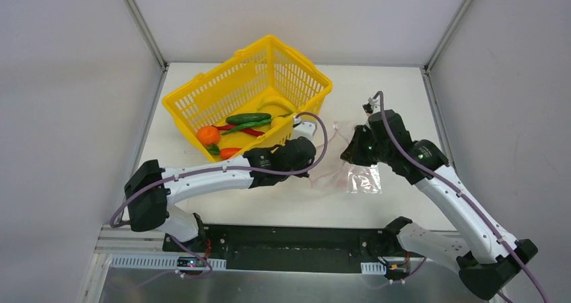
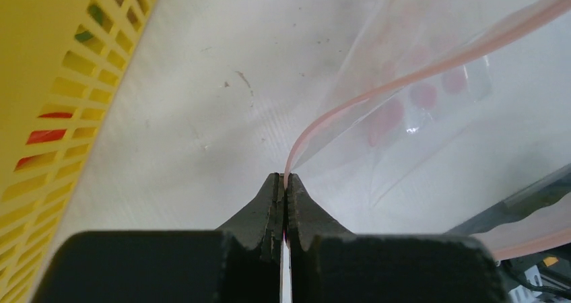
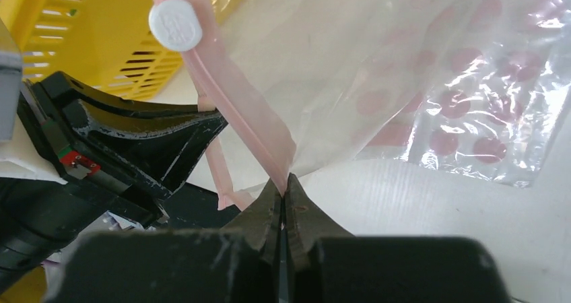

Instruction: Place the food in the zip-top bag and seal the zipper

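Right of centre in the top view, the zip-top bag (image 1: 364,179) hangs between both arms. The left gripper (image 2: 283,180) is pinched tight on the pink zipper (image 2: 417,74), and the right gripper (image 3: 285,184) clamps it too. The food (image 1: 248,119) lies in the yellow basket (image 1: 202,91), upper left.

Both ends of us are clamped on the zip-top bag (image 1: 364,180). Our left gripper (image 2: 283,180) has its jaws fully together, pinching the zipper (image 2: 377,91) at the bag's left side. Our left arm (image 1: 215,175) runs low and near-level toward the bag. Our right gripper (image 3: 285,183) also has its jaws together on the zipper, at the bag's far side. Our right arm (image 1: 458,202) reaches in from the bag's right, wrist bent down.
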